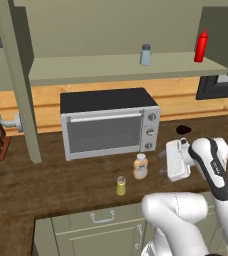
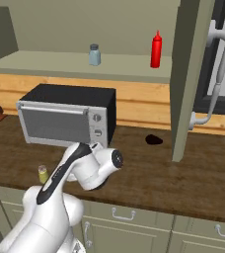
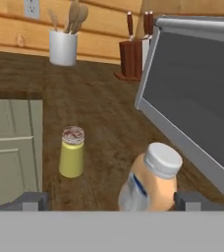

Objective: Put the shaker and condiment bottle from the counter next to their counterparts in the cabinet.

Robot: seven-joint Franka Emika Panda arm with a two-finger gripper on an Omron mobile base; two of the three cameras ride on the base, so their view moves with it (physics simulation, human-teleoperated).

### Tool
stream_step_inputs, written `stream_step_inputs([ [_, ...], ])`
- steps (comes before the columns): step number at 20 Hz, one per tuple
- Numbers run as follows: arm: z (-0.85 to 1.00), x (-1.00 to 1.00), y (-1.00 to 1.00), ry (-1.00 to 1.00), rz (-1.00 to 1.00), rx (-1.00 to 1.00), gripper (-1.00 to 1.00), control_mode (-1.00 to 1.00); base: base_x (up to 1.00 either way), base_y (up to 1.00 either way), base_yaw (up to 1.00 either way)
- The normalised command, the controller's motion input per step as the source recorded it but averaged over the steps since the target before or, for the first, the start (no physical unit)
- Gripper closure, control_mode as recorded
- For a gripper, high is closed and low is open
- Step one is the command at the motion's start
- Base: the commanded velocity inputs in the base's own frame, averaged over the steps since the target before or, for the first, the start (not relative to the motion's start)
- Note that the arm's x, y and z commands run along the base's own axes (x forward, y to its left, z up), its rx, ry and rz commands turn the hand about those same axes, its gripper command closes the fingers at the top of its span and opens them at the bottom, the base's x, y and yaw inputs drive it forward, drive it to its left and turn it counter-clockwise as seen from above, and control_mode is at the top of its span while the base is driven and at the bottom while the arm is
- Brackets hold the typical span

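Fingers (image 3: 109, 202) fully spread, holding nothing; condiment bottle (image 3: 151, 179) sits lower centre between them. Advance squarely, close on body below cap, avoid shaker (image 3: 72, 152).

Shaker (image 3: 72, 153) yellow-olive, speckled grey cap; bottle (image 3: 151, 179) tan-orange, white cap; oven (image 1: 108, 124) silver, black top; counter (image 1: 46, 180) dark wood.

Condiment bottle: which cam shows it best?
Hand view: the condiment bottle is close, upright, white cap and label clear, between the open gripper tips. Left base view shows it small before the toaster oven. In the right base view the arm covers its spot.
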Motion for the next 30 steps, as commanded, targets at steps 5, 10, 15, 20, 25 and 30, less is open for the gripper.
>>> stream_step_inputs([
  [5,-0.01,0.12,0.00,0.02,0.06,0.04,-1.00,-1.00,0.00,0.00,0.00],
  [10,-0.01,0.21,0.00,0.06,0.07,0.07,-1.00,-1.00,0.00,0.00,0.00],
  [15,-0.07,0.29,0.00,0.03,0.08,0.06,-1.00,-1.00,0.00,0.00,0.00],
  [20,-0.10,0.26,-0.04,0.00,0.08,0.06,-1.00,-1.00,0.00,0.00,0.00],
  [25,-0.10,0.20,-0.13,0.00,0.09,0.08,-1.00,-1.00,0.00,0.00,0.00],
  [30,-0.19,0.15,-0.02,0.00,0.06,0.08,-1.00,-1.00,0.00,0.00,0.00],
])
